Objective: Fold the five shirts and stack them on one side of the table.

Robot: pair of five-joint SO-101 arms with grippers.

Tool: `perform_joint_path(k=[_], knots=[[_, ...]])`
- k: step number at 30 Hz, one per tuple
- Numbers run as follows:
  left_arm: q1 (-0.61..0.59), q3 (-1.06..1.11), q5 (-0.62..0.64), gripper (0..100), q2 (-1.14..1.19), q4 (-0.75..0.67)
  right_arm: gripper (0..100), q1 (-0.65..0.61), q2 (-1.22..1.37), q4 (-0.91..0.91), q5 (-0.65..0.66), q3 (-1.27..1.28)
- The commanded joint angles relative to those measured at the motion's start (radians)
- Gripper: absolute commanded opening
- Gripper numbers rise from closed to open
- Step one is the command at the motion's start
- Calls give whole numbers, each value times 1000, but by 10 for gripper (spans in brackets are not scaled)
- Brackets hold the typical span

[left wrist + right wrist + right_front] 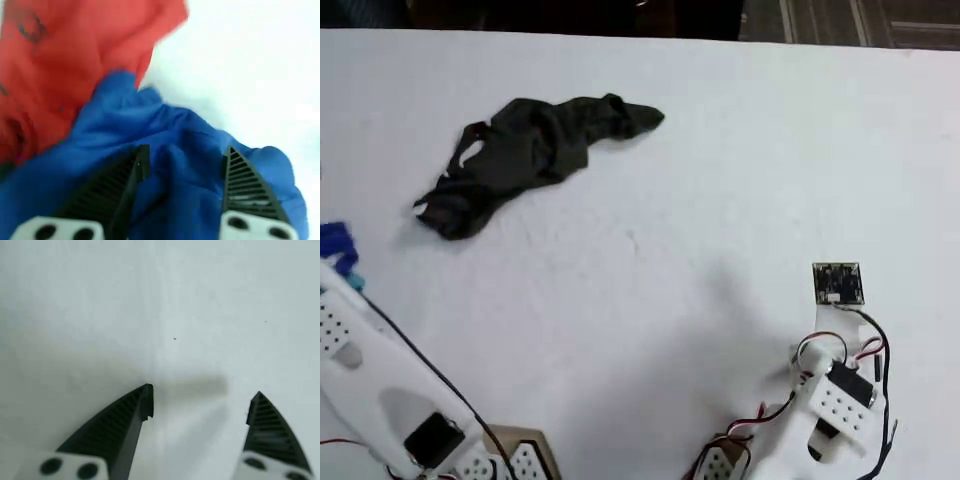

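Black shirt lies crumpled on the white tabletop, while the left hand is spread wide over a blue shirt touching a red shirt, and the right hand is spread too.

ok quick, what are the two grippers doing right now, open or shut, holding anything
Left gripper: open, jaws spread over the blue shirt, not clamped on it.
Right gripper: open, holding nothing, above the white table.
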Motion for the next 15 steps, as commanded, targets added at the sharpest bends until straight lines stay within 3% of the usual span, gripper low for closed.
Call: perform_joint_path(k=[1, 11, 15], knots=[[100, -44, 18, 249, -138, 17, 301, -2, -24, -16, -5, -3], [342, 31, 54, 252, -224, 18, 301, -2, -24, -16, -5, -3], [414, 174, 101, 331, -222, 17, 301, -2, -24, -16, -5, -3]])
